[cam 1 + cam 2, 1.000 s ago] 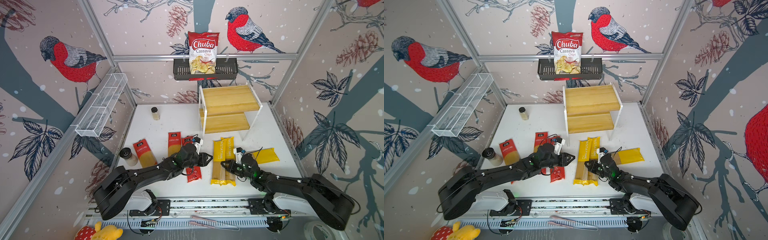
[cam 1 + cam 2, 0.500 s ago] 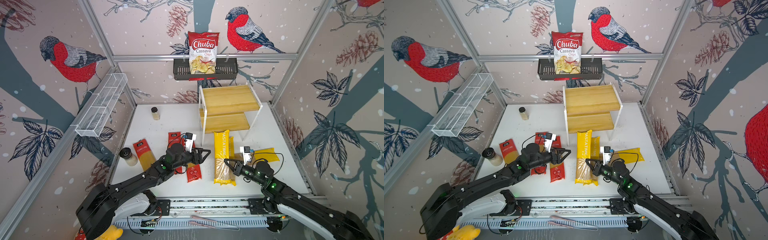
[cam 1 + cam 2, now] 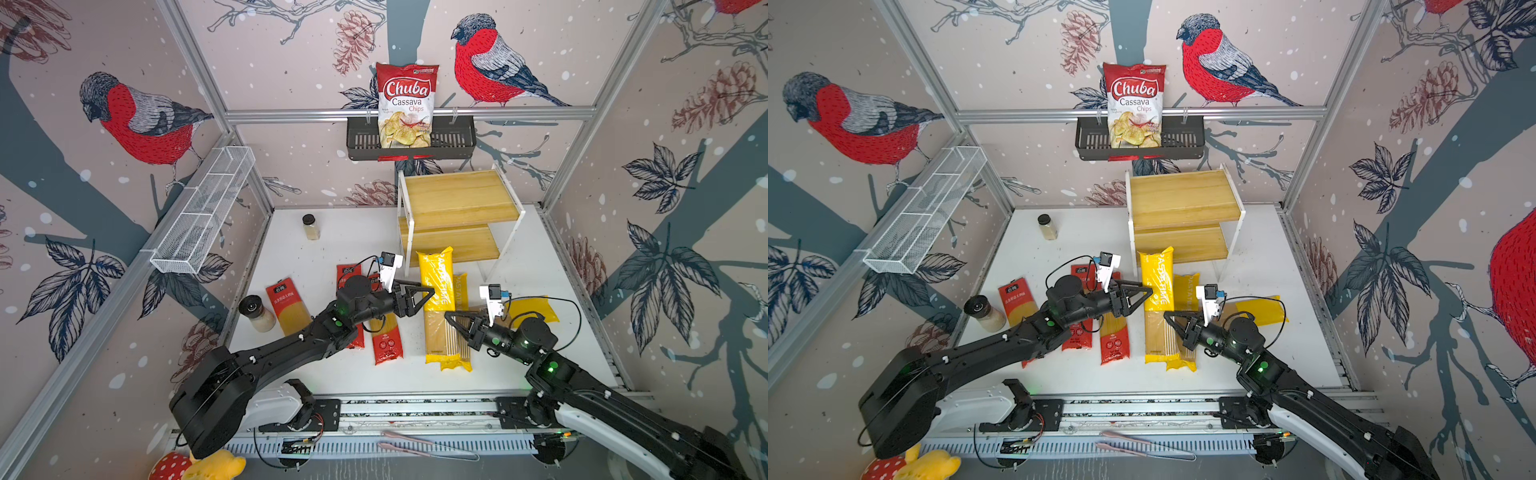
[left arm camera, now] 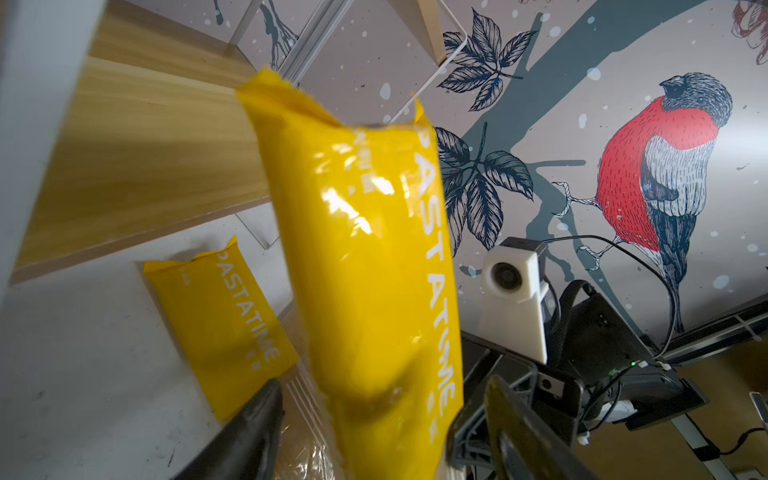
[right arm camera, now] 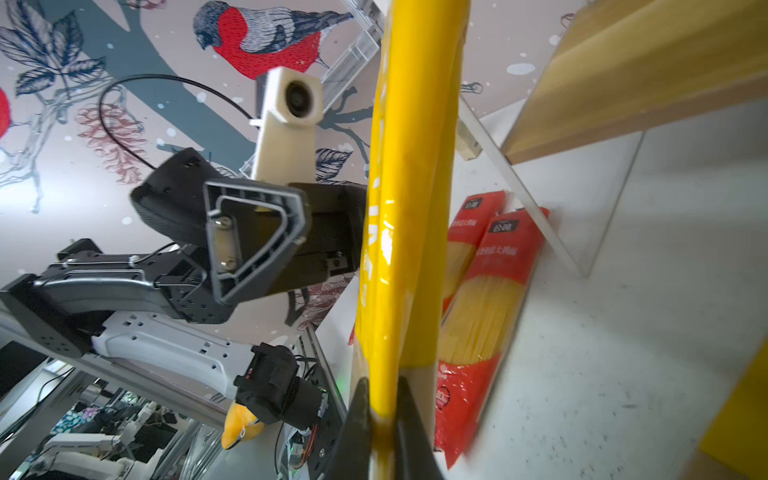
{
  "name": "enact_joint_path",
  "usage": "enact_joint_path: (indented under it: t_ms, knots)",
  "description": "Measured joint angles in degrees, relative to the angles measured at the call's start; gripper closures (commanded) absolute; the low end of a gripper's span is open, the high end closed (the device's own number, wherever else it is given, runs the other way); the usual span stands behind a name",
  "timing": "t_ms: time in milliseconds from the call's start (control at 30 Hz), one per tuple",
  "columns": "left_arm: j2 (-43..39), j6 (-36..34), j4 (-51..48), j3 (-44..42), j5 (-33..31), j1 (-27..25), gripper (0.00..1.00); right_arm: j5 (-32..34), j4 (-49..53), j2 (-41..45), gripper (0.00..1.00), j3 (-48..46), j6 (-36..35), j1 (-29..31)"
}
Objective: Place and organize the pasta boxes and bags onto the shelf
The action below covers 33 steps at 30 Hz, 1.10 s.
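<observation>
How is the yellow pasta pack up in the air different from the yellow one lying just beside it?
The raised pack tilts up toward the shelf; the flat pack lies on the table. The right gripper's jaws pinch the raised pack; none hold the flat pack. Both are yellow PASTATIME.

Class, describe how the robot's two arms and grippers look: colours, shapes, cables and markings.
The left arm and right arm are matte black with white shells near the base and small green lights. The left gripper and right gripper have black triangular open-frame fingers. Each wrist carries a white camera mount with a thin black looping cable.
</observation>
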<state>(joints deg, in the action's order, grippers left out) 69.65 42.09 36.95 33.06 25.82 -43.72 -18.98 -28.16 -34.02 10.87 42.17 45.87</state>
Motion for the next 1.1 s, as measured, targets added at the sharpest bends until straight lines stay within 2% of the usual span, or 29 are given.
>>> enact_joint_path:
  t_ms: [233,300,433,567,667,700,767,867,967,1100]
  knots:
    - [-0.2,0.0,1.2,0.4,1.3,0.0,0.31,-1.7,-2.2,-1.8,1.00,3.2,-0.2,0.2]
    - [0.3,0.1,2.4,1.3,2.6,0.0,0.37,-2.3,-3.1,-3.0,1.00,4.1,-0.2,0.2]
    - [0.5,0.0,4.1,2.9,4.2,0.0,0.54,-4.1,-4.8,-5.2,1.00,5.5,-0.2,0.2]
    - [0.7,0.0,4.4,4.7,5.5,0.1,0.62,-4.5,-5.2,-5.9,1.00,6.7,-0.7,0.2]
    - [1.3,1.0,5.4,6.1,6.2,0.1,0.73,-3.9,-6.0,-6.3,0.99,7.2,-1.5,0.2]
    - [1.5,1.1,5.9,6.4,6.6,0.1,0.76,-3.8,-6.1,-6.4,0.97,7.3,-1.9,0.1]
    - [2.0,1.5,6.4,7.2,7.1,0.1,0.88,-3.0,-6.4,-6.5,0.90,7.3,-2.2,0.1]
    - [2.6,1.4,6.1,8.3,7.4,0.1,0.96,-1.1,-6.5,-6.5,0.84,7.4,-2.3,0.0]
    - [2.9,1.1,6.0,9.7,7.3,0.2,1.00,0.0,-7.3,-6.9,0.79,7.8,-2.1,0.0]
    - [3.2,1.2,5.8,11.4,7.3,0.2,1.00,0.2,-8.2,-7.2,0.65,8.5,-2.2,-0.1]
